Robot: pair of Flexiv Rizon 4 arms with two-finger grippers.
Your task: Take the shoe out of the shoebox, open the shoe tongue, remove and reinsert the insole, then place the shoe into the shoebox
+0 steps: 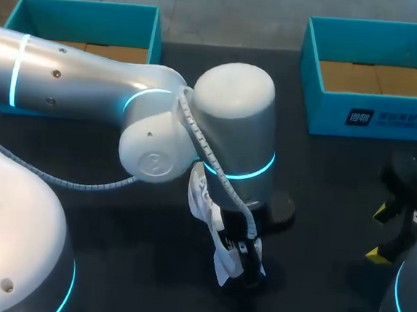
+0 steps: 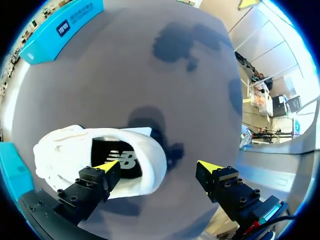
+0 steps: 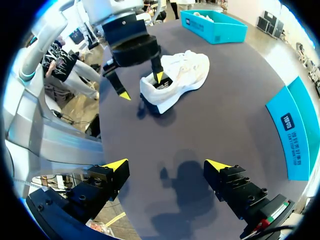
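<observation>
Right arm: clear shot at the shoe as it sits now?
Probably yes, at least to its toe end. Bare table lies between the right hand and the shoe. The left hand hangs open over the heel, one finger in the opening, so that end looks blocked.

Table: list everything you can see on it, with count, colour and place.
shoe: one, white, near the table's middle, at the left claw
insole: one, black, inside the shoe
left box: one, teal, far left edge
right box: one, teal, far right edge
table: one, black
left claw: one, black with yellow tips, open, one finger in the shoe's opening
right claw: one, same colours, open, over the table, apart from the shoe
</observation>
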